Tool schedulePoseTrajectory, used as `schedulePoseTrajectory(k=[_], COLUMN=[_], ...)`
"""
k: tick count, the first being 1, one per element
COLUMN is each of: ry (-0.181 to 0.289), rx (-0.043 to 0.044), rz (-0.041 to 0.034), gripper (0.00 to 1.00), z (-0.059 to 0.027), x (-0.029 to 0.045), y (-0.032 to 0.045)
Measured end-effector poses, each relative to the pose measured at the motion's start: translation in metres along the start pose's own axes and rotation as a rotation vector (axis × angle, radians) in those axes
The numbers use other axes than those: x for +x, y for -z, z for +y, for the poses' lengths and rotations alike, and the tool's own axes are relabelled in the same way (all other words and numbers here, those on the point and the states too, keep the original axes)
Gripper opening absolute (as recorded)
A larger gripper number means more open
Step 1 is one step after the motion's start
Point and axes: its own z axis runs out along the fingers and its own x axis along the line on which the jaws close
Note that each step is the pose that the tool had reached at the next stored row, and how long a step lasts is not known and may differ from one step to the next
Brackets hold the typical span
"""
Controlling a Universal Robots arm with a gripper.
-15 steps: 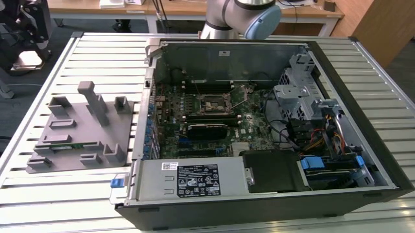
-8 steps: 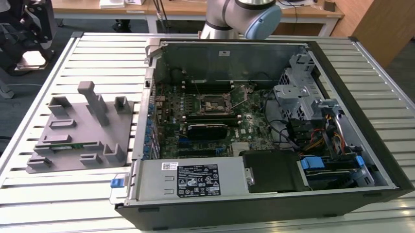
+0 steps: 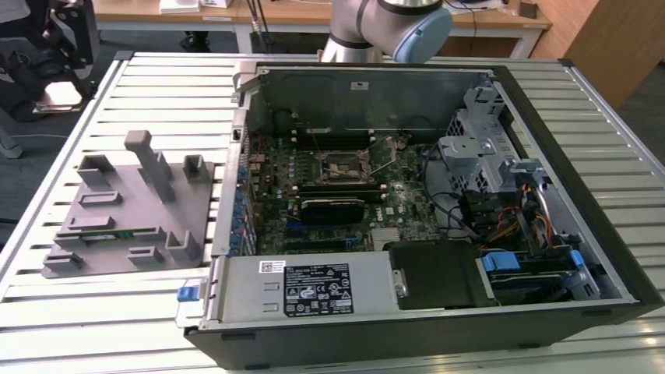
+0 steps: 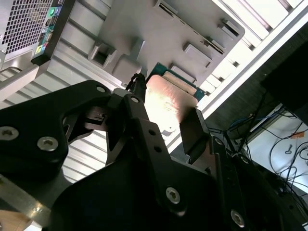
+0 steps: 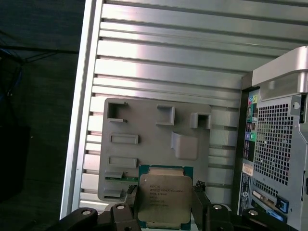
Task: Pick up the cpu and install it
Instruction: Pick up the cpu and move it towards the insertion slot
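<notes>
The cpu [image 5: 165, 199] is a flat square chip with a silver-grey metal top and a green rim. In both wrist views it sits between the two black fingers of my gripper [image 5: 165, 198], which is shut on its opposite edges. It hangs above the grey fixture plate [image 5: 144, 120] and looks lifted off it. In the second wrist view the cpu [image 4: 166, 103] shines between the fingers of the gripper [image 4: 166, 113]. In the exterior view the dark square motherboard socket [image 3: 348, 167] lies inside the open computer case [image 3: 540, 234], and the fixture plate [image 3: 124, 210] lies to its left.
The arm [image 3: 379, 27] stands behind the case. The case's perforated rear panel [image 5: 274, 144] is close beside the fixture plate. A green memory stick [image 3: 104, 234] lies in the plate. The slatted table [image 3: 156, 86] ends just past the plate, with dark floor [image 5: 38, 120] beyond.
</notes>
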Motion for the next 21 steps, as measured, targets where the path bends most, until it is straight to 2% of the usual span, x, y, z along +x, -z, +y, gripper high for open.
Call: schedulePoseTrajectory(k=[21], ry=[0.000], rx=[0.0000], rz=[0.0000], gripper=[0.53], z=[-0.0021], x=[-0.0231], y=[0.0000])
